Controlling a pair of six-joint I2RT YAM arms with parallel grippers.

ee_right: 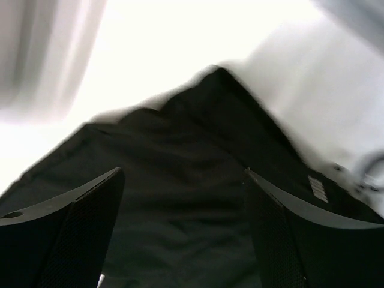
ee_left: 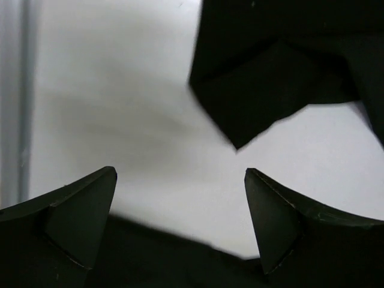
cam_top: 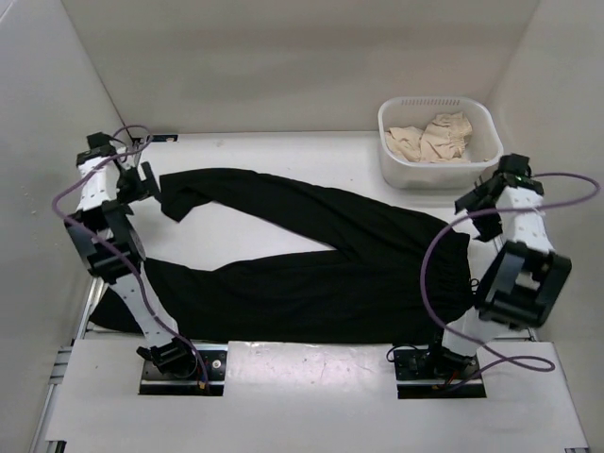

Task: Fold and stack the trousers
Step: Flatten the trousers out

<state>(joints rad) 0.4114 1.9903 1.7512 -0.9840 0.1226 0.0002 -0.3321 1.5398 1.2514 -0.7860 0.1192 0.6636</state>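
Observation:
The black trousers [cam_top: 311,264] lie spread across the table, waist at the right, two legs splayed to the left. The far leg's cuff [cam_top: 179,193] is folded over by my left gripper [cam_top: 146,181], which is open and empty just left of it. In the left wrist view the cuff [ee_left: 276,78] lies ahead of the open left gripper [ee_left: 180,180], with more black fabric under it. My right gripper [cam_top: 475,200] is open above the waist end. The right wrist view shows the waist fabric [ee_right: 180,180] between the open fingers [ee_right: 84,228].
A white basket [cam_top: 394,142] with beige cloth [cam_top: 434,137] stands at the back right, close to the right arm. White walls enclose the table on the left, back and right. A white board [cam_top: 311,387] covers the near edge between the arm bases.

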